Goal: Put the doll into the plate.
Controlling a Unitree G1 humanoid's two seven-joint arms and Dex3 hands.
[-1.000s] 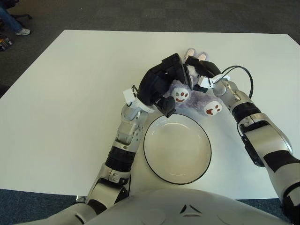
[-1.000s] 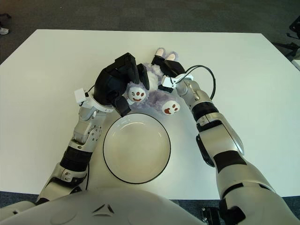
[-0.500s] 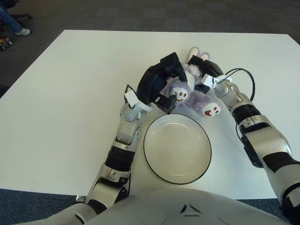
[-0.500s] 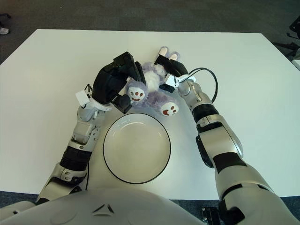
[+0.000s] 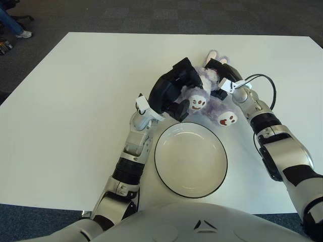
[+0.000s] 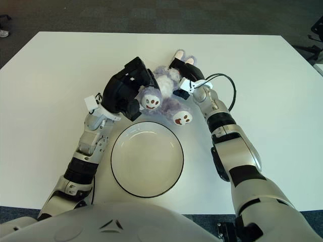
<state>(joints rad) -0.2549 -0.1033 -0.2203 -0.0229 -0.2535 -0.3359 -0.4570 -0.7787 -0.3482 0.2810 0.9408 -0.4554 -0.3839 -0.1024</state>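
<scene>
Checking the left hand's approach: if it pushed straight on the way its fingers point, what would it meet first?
The left hand points rightward at the doll, so it would likely press into the doll's side first; depth is unclear. The right hand is on the doll's other side.

White table (image 5: 75, 101), dark grey carpet floor (image 5: 151, 15)

Bright, even overhead light; soft shadows, sharp.
</scene>
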